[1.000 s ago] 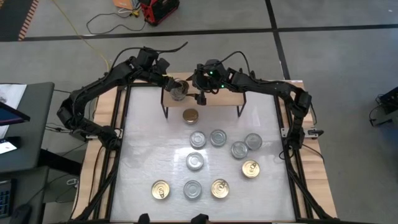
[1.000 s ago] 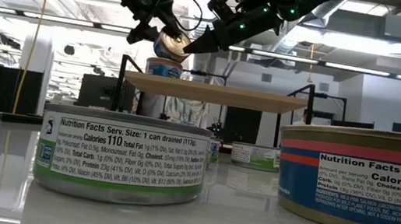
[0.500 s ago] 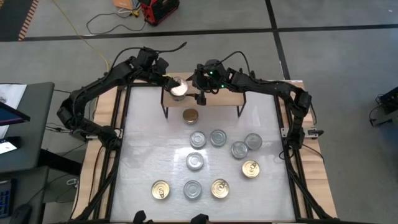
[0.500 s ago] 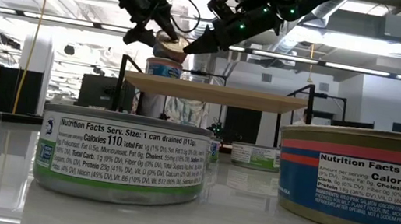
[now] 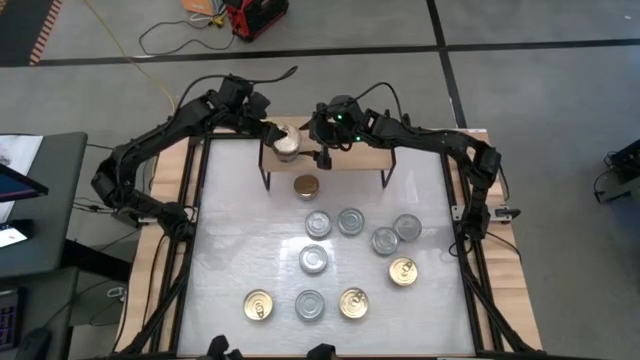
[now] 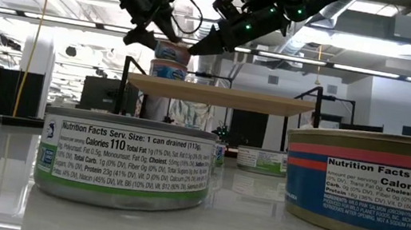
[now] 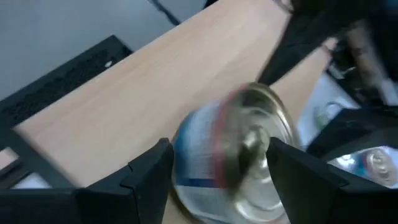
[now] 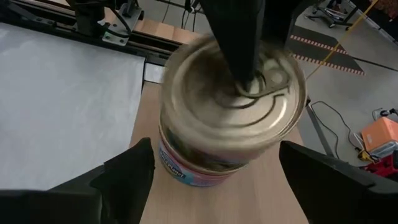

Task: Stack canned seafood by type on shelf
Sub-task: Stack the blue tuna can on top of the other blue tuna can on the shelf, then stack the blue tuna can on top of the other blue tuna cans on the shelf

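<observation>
High view shows me both arms meeting over the left end of the shelf (image 5: pixel 350 158), where a top can (image 5: pixel 286 141) sits on a lower can (image 6: pixel 168 69), and ten more tins (image 5: pixel 312 224) wait on the tabletop (image 5: pixel 230 230), one of them just in front of the shelf. My left end effector (image 6: pixel 146 32) has its fingers spread with one over the top can's lid, apparently touching it, though the blurred wrist picture leaves contact uncertain. My right end effector (image 8: pixel 205 171) stands wide around the same stack, not pinching. My worry is the stack: if either finger drags the rim as I pull away, the top can could slide off-centre or tip off the shelf edge, which lies close by.
</observation>
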You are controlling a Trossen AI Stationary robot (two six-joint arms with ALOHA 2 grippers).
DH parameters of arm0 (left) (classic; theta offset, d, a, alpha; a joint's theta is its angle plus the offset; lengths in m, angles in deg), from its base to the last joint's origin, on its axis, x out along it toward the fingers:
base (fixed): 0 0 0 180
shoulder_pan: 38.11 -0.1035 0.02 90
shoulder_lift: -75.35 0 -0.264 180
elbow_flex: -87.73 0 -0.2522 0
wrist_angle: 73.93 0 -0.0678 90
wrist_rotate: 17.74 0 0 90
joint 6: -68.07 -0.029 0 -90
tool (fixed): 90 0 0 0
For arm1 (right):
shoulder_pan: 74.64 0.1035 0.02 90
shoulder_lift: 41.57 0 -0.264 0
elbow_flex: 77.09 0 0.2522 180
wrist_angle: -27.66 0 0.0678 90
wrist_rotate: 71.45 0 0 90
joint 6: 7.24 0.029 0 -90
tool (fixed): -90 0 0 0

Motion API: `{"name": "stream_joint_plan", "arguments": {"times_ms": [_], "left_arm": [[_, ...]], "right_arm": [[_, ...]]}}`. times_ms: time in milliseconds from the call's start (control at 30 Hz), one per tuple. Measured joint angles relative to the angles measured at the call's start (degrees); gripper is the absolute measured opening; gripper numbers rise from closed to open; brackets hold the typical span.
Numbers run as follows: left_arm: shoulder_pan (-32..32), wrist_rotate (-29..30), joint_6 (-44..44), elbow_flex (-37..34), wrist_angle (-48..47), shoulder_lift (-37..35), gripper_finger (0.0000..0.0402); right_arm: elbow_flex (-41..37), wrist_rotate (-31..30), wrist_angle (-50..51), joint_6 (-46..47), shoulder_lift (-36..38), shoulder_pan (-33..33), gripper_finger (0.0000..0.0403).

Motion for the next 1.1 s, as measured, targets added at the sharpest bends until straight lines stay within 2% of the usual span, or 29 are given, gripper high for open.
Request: {"name": "stream_joint_plan", "arguments": {"times_ms": [300,500,633,733,833,900,1100], "left_arm": [[-0.2,1.6,-4.5,0.0,-0.2,0.0,0.0248],[-0.1,7.0,-13.3,2.5,1.0,-2.0,0.0248],[1.6,8.2,-20.7,2.7,3.1,-5.5,0.0248],[5.3,9.0,-27.1,2.7,3.1,-8.1,0.0248],[10.8,9.6,-33.0,2.0,0.3,-10.0,0.0248],[15.5,10.8,-35.7,-0.1,-0.6,-11.4,0.0248],[31.1,20.5,-42.1,-9.0,2.2,-13.5,0.0248]], "right_arm": [[0.0,0.0,0.1,-0.1,0.0,0.0,0.0369],[0.0,-2.6,0.5,-1.0,0.8,-0.3,0.0369],[0.0,-4.5,3.3,-1.4,3.6,-0.4,0.0369],[0.0,-7.7,8.3,-1.4,6.6,-0.4,0.0369],[-2.0,-7.8,11.1,0.3,10.6,0.1,0.0369],[-6.1,-8.5,10.7,1.5,13.8,0.7,0.0369],[-21.6,-21.3,4.4,5.6,25.0,5.3,0.0349]]}}
